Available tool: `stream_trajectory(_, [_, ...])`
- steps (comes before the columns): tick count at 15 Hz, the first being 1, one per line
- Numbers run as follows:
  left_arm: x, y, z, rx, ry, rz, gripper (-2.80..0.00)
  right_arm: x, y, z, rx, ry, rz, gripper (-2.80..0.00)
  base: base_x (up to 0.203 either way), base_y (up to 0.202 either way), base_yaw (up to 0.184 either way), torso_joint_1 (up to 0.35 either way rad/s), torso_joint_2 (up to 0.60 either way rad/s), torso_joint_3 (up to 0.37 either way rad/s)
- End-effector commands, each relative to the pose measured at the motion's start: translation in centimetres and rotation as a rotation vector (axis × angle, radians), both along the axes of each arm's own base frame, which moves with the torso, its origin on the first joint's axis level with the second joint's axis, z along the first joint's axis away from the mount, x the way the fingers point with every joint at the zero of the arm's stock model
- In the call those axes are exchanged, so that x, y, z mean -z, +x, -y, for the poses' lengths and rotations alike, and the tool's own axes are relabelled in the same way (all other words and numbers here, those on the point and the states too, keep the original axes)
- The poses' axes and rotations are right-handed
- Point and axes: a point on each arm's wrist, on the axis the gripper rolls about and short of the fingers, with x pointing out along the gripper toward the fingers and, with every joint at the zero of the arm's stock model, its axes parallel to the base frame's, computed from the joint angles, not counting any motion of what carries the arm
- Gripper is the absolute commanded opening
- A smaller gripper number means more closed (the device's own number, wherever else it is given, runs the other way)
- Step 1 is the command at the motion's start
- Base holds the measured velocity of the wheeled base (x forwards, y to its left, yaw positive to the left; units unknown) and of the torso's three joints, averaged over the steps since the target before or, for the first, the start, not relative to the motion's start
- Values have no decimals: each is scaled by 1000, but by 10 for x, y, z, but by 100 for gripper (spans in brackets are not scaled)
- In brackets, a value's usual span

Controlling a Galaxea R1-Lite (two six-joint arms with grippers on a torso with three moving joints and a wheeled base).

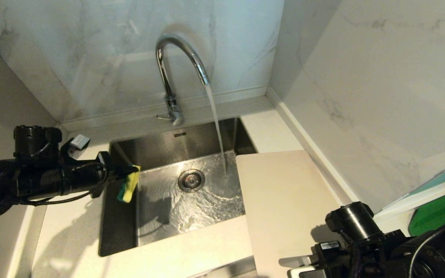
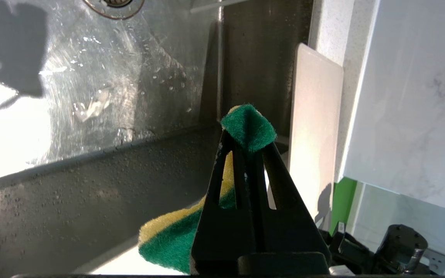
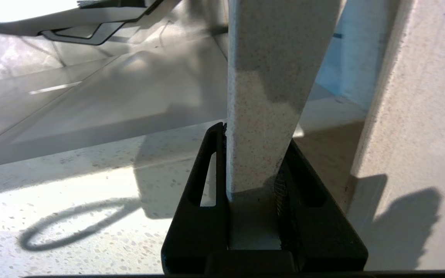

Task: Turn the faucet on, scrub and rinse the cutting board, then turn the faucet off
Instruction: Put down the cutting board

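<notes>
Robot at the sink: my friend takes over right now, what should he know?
Left end effector: shut on the sponge, at the sink's left edge.
Right end effector: shut on the board's near edge; the board lies to the right, partly over the sink.
Done: faucet on, water running into the sink beside the board.
Left: scrub the board, rinse it, turn the faucet off.
</notes>
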Motion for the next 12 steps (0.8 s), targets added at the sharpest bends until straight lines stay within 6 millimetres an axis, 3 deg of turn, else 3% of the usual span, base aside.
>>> stream_trajectory(1, [9,4,1,1,-2,-19,-280,13,4,-2,-14,-20,-50,-280,0,0,0,0,0,0])
stream_trajectory(9, [19,10,1,-2,1,-43,-280,37,35,-15,-26,-24,-111,-280,0,0,0,0,0,0])
stream_trajectory(12, [25,13,2,1,3,-61,-280,52,34,-16,-63,-2,-178,-280,0,0,0,0,0,0])
